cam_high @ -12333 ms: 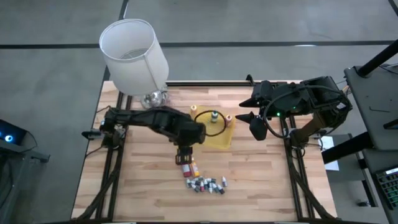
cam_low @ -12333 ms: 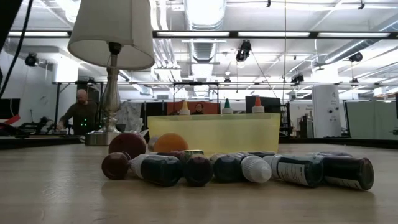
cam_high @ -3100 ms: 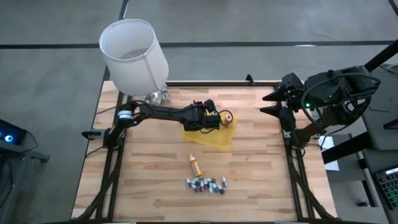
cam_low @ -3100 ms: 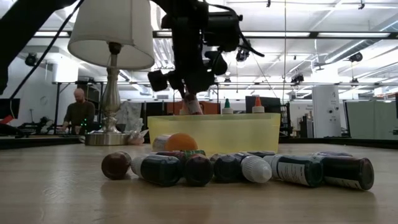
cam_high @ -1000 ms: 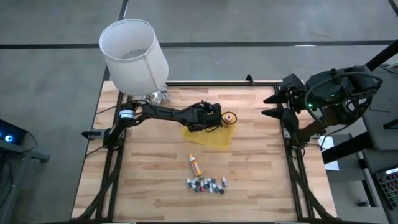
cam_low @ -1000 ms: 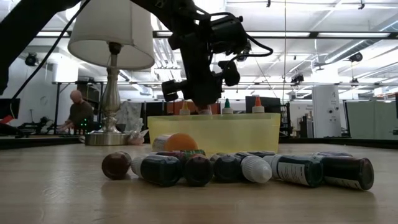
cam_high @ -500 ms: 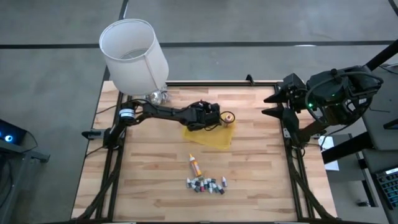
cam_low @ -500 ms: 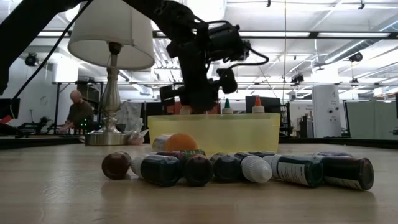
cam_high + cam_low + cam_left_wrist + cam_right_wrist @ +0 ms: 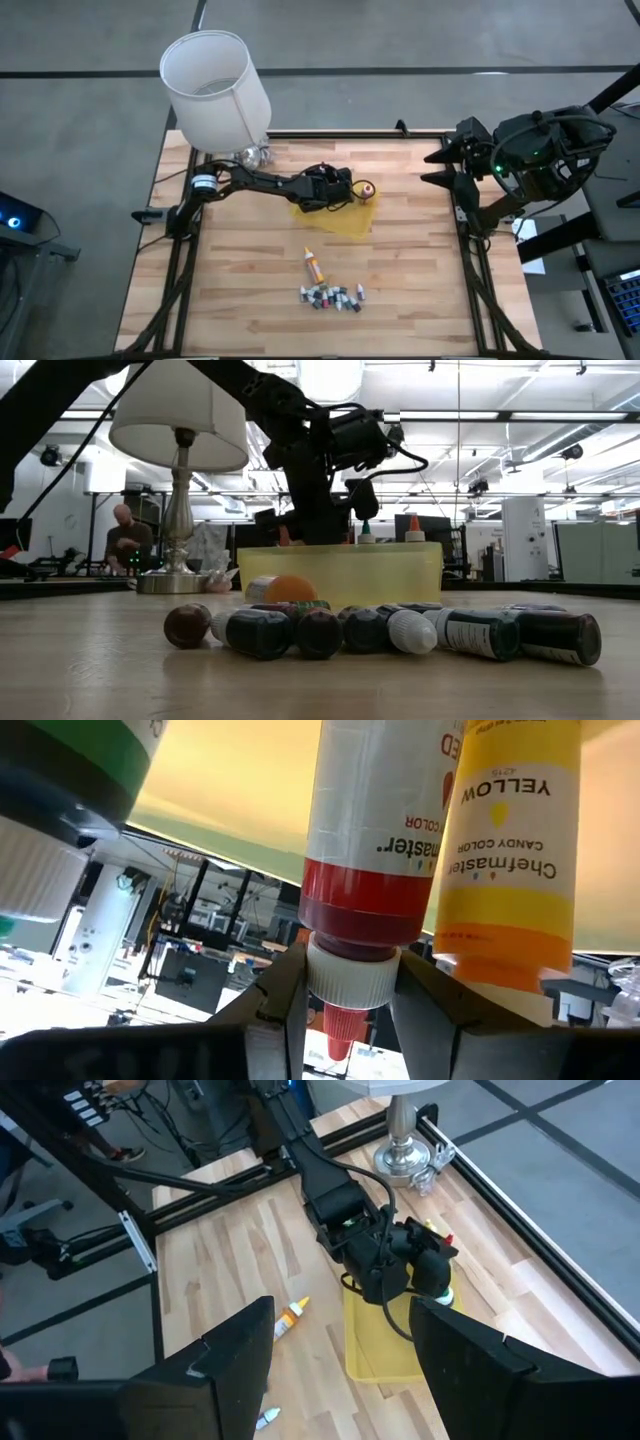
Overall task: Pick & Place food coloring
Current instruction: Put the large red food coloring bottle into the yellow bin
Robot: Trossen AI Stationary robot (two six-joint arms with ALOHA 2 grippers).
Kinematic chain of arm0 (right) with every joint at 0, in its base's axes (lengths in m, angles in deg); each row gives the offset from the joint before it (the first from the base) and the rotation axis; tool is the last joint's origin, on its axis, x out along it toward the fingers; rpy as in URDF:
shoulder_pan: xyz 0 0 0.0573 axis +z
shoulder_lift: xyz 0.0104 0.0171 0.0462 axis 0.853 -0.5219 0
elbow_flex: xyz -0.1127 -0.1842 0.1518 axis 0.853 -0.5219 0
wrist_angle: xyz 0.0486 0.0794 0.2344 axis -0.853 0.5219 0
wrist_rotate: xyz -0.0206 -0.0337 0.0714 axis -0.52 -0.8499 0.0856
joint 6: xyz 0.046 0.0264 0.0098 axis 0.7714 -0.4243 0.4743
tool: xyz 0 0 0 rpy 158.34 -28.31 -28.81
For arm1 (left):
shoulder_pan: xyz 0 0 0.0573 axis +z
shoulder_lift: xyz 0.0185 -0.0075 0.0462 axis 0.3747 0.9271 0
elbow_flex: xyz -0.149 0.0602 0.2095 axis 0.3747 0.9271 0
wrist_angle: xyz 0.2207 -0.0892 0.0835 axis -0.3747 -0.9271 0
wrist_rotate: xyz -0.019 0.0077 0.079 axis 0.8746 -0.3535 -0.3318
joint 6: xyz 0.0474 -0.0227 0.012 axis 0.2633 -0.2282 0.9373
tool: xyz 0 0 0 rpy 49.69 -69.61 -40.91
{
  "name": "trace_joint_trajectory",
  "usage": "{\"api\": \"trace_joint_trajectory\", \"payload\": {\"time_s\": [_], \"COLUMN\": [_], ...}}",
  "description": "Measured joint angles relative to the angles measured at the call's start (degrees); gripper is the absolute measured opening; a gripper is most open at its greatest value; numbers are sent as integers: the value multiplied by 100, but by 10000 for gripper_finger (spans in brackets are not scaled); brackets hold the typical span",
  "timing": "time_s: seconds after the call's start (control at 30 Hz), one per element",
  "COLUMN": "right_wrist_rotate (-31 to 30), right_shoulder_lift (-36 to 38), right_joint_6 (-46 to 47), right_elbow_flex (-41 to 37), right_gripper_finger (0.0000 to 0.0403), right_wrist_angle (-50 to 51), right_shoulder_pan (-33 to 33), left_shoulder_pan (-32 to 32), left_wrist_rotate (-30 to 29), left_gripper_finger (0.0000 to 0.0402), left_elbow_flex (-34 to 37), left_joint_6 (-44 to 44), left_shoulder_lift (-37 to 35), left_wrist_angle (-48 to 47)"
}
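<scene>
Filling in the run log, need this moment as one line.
left gripper: shut on red bottle, over yellow tray | right gripper: open, parked at table's right edge | orange bottle: lying on table

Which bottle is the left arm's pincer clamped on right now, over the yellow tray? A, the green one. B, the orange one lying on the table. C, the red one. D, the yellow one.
C: in the left wrist view the left pincer grips the neck of the red bottle, with the yellow bottle standing free beside it in the yellow tray.
</scene>
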Motion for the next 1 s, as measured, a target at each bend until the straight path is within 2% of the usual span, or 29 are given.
{"api": "trace_joint_trajectory", "payload": {"time_s": [0.3,1.0], "right_wrist_rotate": [0,2], "right_shoulder_lift": [0,-68], "right_joint_6": [-20,-176], "right_elbow_flex": [0,0], "right_gripper_finger": [224,224], "right_wrist_angle": [0,0], "right_shoulder_pan": [-1,-2], "left_shoulder_pan": [-22,-22], "left_wrist_rotate": [85,357], "left_gripper_finger": [122,129], "left_elbow_flex": [0,-117], "left_joint_6": [-65,-155], "left_shoulder_lift": [0,-5], "left_wrist_angle": [160,154]}}
